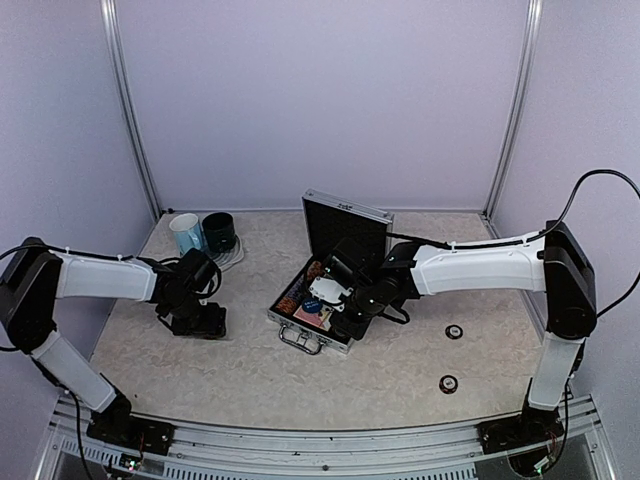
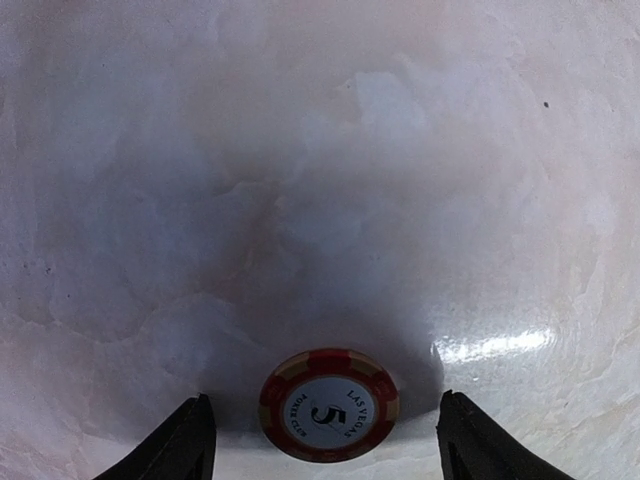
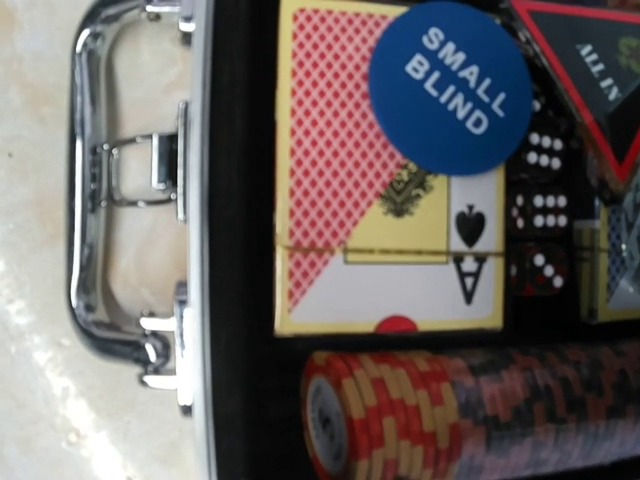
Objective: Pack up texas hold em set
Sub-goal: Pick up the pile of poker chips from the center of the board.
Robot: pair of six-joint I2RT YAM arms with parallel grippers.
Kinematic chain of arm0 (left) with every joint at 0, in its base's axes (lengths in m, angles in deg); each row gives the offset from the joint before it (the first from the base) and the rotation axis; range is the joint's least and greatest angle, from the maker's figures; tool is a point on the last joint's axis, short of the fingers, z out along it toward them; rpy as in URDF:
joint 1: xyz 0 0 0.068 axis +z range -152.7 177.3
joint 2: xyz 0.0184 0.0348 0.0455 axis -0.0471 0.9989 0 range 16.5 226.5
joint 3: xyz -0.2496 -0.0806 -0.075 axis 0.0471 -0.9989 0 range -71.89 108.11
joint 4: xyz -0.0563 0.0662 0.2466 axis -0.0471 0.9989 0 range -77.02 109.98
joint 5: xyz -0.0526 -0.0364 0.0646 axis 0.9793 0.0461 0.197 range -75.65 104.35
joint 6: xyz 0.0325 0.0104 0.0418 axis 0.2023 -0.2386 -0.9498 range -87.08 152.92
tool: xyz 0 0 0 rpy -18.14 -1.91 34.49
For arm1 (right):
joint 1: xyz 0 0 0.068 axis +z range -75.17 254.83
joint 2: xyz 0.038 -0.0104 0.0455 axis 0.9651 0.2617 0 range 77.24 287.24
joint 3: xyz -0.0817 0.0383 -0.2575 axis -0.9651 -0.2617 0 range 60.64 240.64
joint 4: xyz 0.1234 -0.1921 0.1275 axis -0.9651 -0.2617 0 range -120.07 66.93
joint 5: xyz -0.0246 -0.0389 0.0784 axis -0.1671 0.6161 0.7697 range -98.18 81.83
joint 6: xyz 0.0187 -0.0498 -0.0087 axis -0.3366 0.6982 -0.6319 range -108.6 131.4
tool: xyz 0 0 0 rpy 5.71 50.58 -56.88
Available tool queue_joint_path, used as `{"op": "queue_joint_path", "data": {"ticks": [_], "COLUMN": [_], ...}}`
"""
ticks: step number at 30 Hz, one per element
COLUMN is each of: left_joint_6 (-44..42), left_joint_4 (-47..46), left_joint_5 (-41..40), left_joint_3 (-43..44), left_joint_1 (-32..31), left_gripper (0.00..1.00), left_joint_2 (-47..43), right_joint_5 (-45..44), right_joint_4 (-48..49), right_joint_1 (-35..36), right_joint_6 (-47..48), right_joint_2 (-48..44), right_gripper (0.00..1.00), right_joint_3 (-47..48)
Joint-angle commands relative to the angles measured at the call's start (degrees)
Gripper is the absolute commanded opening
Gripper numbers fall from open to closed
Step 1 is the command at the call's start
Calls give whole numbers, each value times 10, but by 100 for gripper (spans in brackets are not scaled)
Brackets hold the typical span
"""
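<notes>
The silver case [image 1: 296, 336] lies open mid-table, with its lid [image 1: 347, 225] raised at the back. In the right wrist view it holds a red-backed card deck [image 3: 340, 180], a blue "small blind" button [image 3: 450, 85], a triangle marker [image 3: 600, 60], red dice [image 3: 540, 215] and a striped chip row [image 3: 450, 415]. My right gripper [image 1: 343, 303] hangs over the case, and its jaws do not show. A red "5" chip [image 2: 328, 403] lies flat on the table. My left gripper [image 2: 326, 396] is open and straddles it, with a gap on each side.
A light-blue mug [image 1: 187, 233] and a dark-green mug [image 1: 219, 230] stand on a plate at the back left. Two small round pieces [image 1: 454, 331] [image 1: 448, 382] lie on the table right of the case. The case's chrome handle [image 3: 105, 200] faces the near edge.
</notes>
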Motion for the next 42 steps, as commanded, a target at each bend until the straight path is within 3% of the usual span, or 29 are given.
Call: {"op": "queue_joint_path", "data": {"ticks": [1,14,42], "left_joint_6": [2,2,17], "left_joint_4": [9,11,32], "left_joint_5": [-19,-2,-39], "left_joint_3": [1,2,4], "left_joint_1": [-4,-12,-51], "left_gripper": [75,61,45], "left_joint_2": [14,28,82], "right_joint_5": [4,4,0], "right_joint_4": [7,3,-5], "right_joint_1": [2,2,2], "right_joint_6": [-8,-9,-2], "right_joint_2": [-17,-12,-6], "right_gripper": [31,31,31], "right_joint_3": [-8,-6,6]}}
